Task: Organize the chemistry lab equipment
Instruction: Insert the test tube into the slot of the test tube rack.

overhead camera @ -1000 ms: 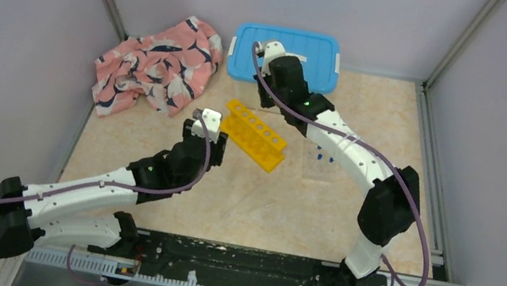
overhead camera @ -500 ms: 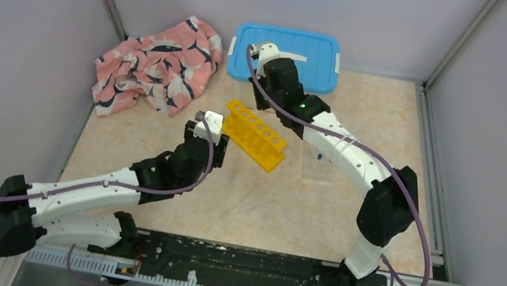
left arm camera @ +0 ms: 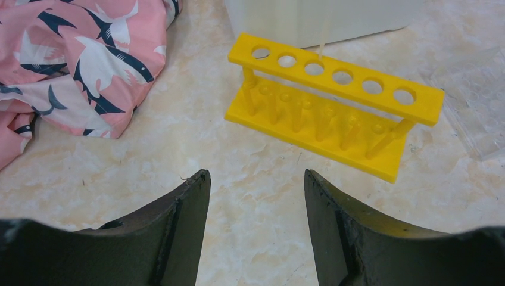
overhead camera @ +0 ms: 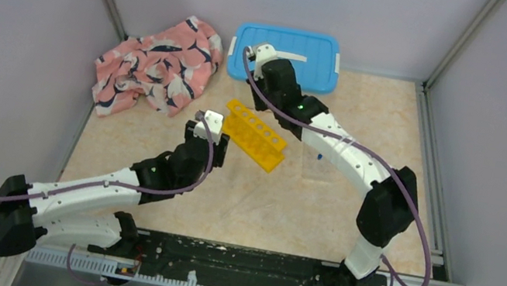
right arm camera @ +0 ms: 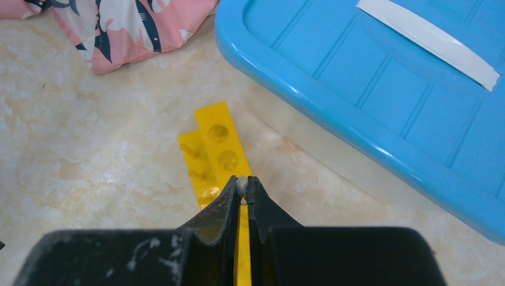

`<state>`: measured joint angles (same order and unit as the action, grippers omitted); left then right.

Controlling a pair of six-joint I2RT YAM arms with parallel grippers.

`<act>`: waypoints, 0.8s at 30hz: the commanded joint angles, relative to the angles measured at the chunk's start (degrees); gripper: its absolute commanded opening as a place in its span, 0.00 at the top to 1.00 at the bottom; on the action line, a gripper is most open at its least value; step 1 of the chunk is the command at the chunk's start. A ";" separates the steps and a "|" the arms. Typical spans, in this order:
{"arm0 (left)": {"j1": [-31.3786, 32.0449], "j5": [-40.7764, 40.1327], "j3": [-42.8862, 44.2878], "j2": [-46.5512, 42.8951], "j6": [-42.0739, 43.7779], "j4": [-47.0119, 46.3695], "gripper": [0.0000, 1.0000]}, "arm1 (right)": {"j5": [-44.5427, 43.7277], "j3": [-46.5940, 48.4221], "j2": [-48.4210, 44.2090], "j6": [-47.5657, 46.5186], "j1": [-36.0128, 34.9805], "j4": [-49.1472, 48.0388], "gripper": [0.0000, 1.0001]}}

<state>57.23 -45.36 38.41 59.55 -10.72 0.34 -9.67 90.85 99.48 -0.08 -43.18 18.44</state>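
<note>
On the counter (overhead camera: 256,199) a rack (left arm camera: 357,88) is stood; a tube (left arm camera: 324,30) is pinched over it by the right hand (right arm camera: 243,186); left hand (left arm camera: 256,176) is released

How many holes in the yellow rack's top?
6, in one row along the top bar of the yellow rack. A thin clear tube hangs at the third from left in the left wrist view; none hidden.
</note>
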 commanded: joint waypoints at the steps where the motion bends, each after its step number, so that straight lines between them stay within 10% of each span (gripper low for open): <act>1: 0.19 0.44 -0.36 0.12 -0.35 -1.83 0.35 | -1.56 0.34 -3.83 -1.42 -0.78 -1.97 0.99; 24: 0.25 0.64 -0.80 0.08 -0.79 -1.83 0.35 | -0.29 -0.93 -4.19 -0.62 -1.25 -2.66 1.00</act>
<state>57.23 -44.95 38.35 59.75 -10.92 0.08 -10.59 89.89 97.47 -0.99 -43.51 18.31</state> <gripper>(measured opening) 0.650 0.051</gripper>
